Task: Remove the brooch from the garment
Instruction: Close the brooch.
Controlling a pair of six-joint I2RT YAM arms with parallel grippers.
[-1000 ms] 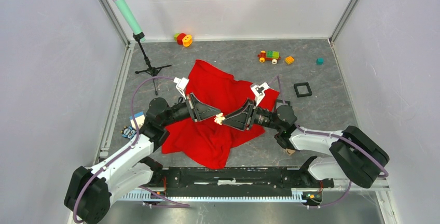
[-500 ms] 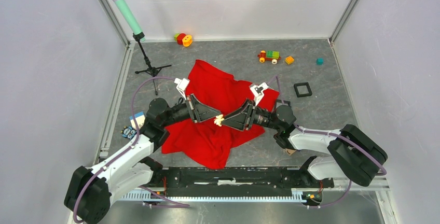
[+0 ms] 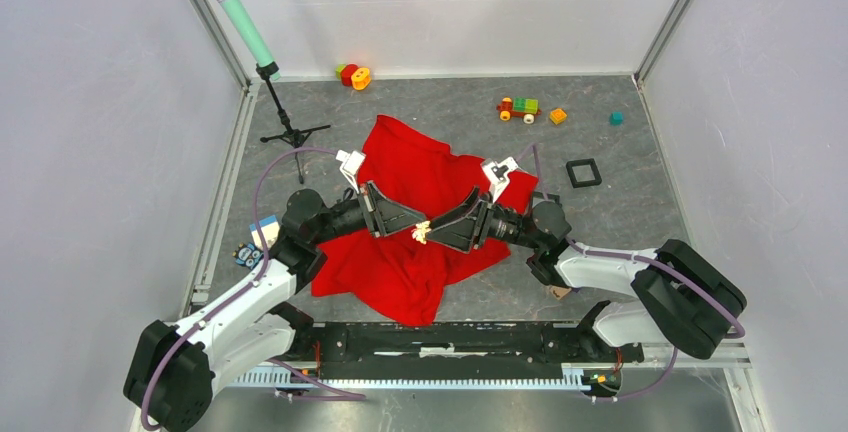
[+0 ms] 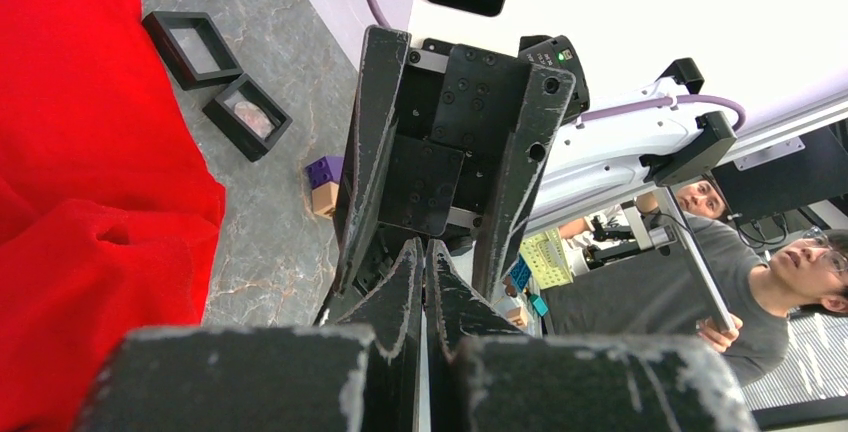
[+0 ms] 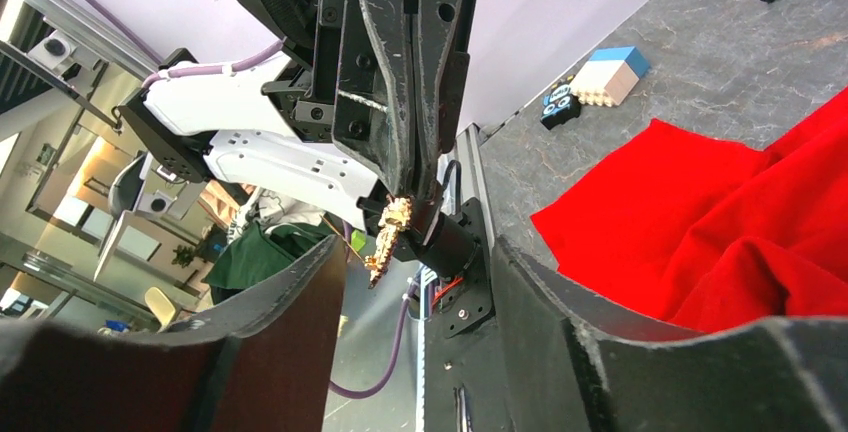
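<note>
The red garment (image 3: pixel 420 167) lies crumpled on the grey table; it also shows in the left wrist view (image 4: pixel 80 152) and the right wrist view (image 5: pixel 740 212). My two grippers meet tip to tip above its middle. The small gold brooch (image 3: pixel 423 231) hangs clear of the cloth from the left gripper (image 3: pixel 417 226), which is shut on it; the right wrist view shows the brooch (image 5: pixel 388 240) dangling from those closed tips. In the left wrist view the left gripper (image 4: pixel 422 247) is pressed shut and the brooch is hidden. The right gripper (image 3: pixel 441 224) is open, its jaws (image 5: pixel 417 252) spread wide on either side of the brooch, not touching it.
A microphone stand (image 3: pixel 290 132) with a green microphone (image 3: pixel 235 10) stands at the back left. A toy train (image 3: pixel 519 108), an orange block (image 3: pixel 557 116), a teal cube (image 3: pixel 616 118) and a black square frame (image 3: pixel 583 173) lie at the back right. A white-and-blue block (image 3: pixel 264 229) sits left of the garment.
The right gripper has opened its jaws wider; earlier it was partly open at the brooch. The left gripper still holds the brooch in the same place.
</note>
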